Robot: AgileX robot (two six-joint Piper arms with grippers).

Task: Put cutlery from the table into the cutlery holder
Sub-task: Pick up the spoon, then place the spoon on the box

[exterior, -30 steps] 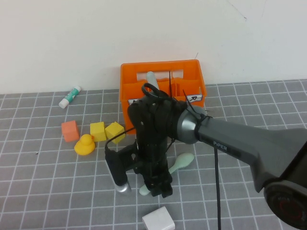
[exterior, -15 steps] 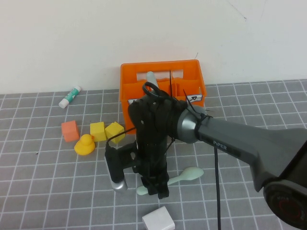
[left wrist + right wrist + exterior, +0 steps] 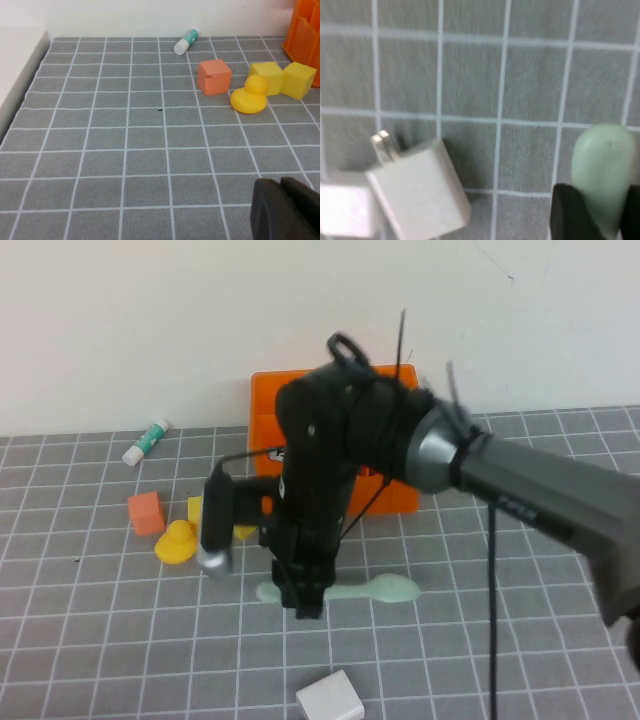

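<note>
My right gripper (image 3: pixel 305 605) points down at the grey gridded table (image 3: pixel 500 640), shut on the handle of a pale mint-green spoon (image 3: pixel 385 588). The spoon lies level, its bowl toward the right. In the right wrist view the spoon (image 3: pixel 605 165) sits between the two dark fingers (image 3: pixel 570 215). Behind my right arm stands the orange cutlery holder (image 3: pixel 265 405), mostly hidden by it; its corner also shows in the left wrist view (image 3: pixel 305 25). My left gripper (image 3: pixel 280 186) is shut with nothing in it, low over the table's left side and out of the high view.
A white plug block (image 3: pixel 330 698) lies near the front edge, close below the spoon. At the left sit an orange cube (image 3: pixel 146 512), a yellow duck (image 3: pixel 175 542), yellow cubes (image 3: pixel 285 78) and a white-and-green tube (image 3: pixel 146 442) by the back wall.
The right gripper's jaws narrowed onto the spoon's handle. The arm then rose and shifted slightly left, and the spoon swung from slanted to level.
</note>
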